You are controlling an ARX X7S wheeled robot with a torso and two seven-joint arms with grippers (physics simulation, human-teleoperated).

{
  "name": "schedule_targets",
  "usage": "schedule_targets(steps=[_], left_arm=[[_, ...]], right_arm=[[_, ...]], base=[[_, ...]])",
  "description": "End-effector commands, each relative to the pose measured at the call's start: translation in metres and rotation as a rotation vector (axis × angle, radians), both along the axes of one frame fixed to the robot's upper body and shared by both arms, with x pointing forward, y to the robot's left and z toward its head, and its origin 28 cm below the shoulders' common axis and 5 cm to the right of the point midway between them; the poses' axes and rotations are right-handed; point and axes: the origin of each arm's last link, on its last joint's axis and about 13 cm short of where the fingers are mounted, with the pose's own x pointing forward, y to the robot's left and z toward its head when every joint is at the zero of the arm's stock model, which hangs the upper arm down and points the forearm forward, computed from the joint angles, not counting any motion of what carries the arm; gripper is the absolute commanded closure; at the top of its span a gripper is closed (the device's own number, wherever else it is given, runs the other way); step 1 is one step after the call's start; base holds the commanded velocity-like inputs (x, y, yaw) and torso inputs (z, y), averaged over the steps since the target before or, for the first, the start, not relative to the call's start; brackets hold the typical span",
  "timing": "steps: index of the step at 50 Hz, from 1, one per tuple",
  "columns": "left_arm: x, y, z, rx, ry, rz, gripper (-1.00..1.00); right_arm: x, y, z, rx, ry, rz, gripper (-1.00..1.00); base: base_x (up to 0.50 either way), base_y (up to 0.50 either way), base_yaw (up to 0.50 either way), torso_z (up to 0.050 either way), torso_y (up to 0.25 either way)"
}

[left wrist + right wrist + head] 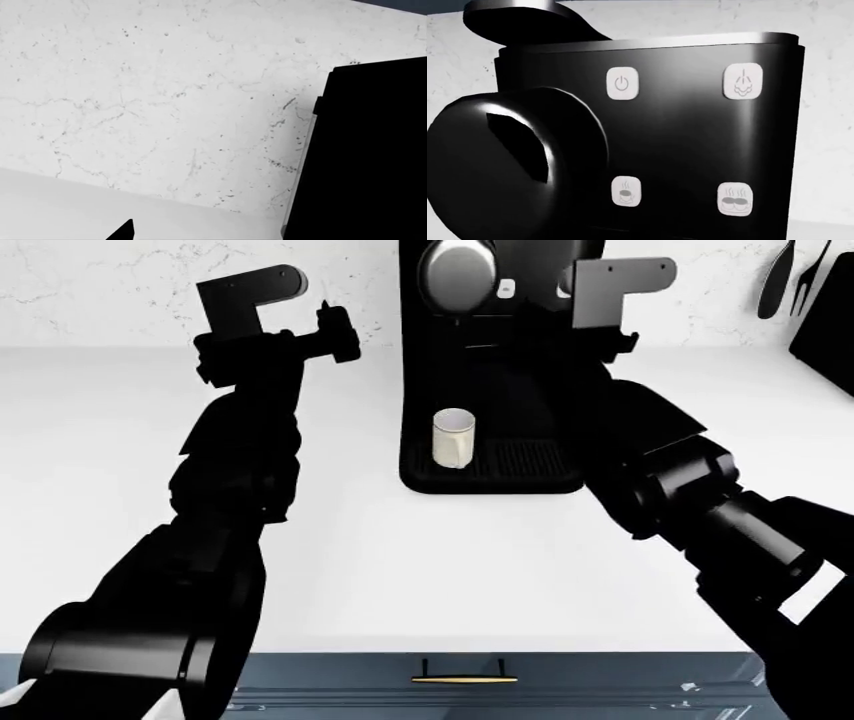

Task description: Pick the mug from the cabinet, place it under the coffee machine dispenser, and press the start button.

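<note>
The cream-white mug (pixel 454 437) stands upright on the ribbed drip tray (pixel 527 455) of the tall black coffee machine (pixel 501 370), below the silver dome dispenser (pixel 454 270). My left gripper (pixel 334 335) hangs left of the machine, empty; one black fingertip (pixel 123 231) shows far off-centre against the marble wall, with the machine's side (pixel 367 150) beside it. My right gripper (pixel 607 340) is raised close to the machine's front; its fingers do not show. The right wrist view shows the dispenser (pixel 514 165), a power button (pixel 622 83), a steam button (pixel 742 81) and two cup buttons (pixel 626 191).
The white counter (pixel 400 560) runs along a marble backsplash (pixel 107 280). Dark utensils (pixel 787 280) hang at the far right above a black object (pixel 830 330) at the frame edge. A blue drawer with a brass handle (pixel 463 677) is below the counter front.
</note>
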Motion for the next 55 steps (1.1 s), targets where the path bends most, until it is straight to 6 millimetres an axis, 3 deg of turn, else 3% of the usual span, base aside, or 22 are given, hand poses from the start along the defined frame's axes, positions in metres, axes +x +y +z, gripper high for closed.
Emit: schedule_targets(steps=[1,55], left_arm=[[0.0,0.0,0.0,0.001,0.001,-0.003,-1.0],[0.0,0.0,0.0,0.0,0.004,-0.012,-1.0]], right_arm=[[0.008,0.0,0.003,-0.008,0.018,-0.001,1.0],[0.025,0.005,0.004,-0.038,0.079,-0.017,1.0]], base=[[0.0,0.0,0.0,0.0,0.0],[0.0,0.0,0.0,0.0,0.0]])
